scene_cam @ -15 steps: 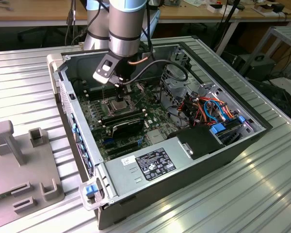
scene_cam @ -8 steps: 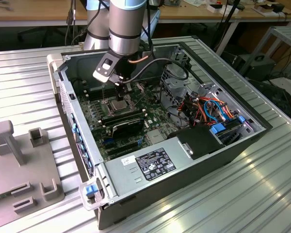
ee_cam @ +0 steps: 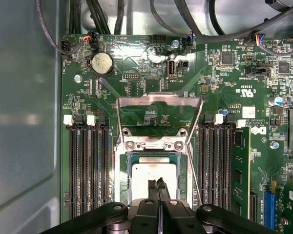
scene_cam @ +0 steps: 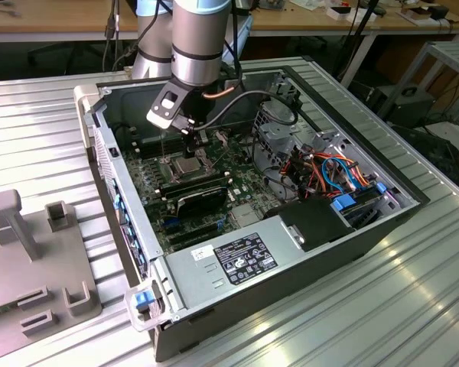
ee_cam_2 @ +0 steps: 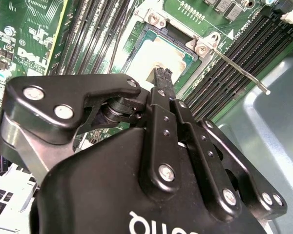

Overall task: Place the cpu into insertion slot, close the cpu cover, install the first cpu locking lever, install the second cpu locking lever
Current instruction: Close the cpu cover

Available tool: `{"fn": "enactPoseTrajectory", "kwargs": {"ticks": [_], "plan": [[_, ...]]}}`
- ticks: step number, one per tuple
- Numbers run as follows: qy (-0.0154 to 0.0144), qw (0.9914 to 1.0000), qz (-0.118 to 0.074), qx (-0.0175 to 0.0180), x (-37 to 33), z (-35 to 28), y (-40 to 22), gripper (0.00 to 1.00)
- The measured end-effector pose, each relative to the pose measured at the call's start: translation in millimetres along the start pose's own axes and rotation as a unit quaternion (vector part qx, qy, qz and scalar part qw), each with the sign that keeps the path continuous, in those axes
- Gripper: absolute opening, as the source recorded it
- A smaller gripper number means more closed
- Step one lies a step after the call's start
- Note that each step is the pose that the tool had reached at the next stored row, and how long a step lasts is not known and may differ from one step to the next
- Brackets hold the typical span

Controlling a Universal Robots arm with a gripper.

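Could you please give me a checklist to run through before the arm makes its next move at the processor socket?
1. Chip in socket: ok. The chip lies inside the socket.
2. Chip seated flat: cannot tell.
3. Cover closed: not ok. The cover stands raised off the socket.
4. Lever latched: not ok. In the second wrist view one lever sticks out free beside the socket.
5. Gripper clear of chip: cannot tell. The gripper is shut with its tips over the chip, and whether they touch it is unclear.
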State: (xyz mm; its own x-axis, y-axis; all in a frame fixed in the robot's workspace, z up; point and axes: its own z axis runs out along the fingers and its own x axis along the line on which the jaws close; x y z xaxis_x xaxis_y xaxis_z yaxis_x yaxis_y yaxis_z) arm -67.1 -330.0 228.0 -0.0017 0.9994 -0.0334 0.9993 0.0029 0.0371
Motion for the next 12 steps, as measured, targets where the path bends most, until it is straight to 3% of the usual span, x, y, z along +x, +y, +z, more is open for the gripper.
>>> {"fn": "enactPoseTrajectory", "kwargs": {"ticks": [12], "plan": [[0.0,1.0,0.0,0.0,0.0,-0.6,0.0,0.11]]}}
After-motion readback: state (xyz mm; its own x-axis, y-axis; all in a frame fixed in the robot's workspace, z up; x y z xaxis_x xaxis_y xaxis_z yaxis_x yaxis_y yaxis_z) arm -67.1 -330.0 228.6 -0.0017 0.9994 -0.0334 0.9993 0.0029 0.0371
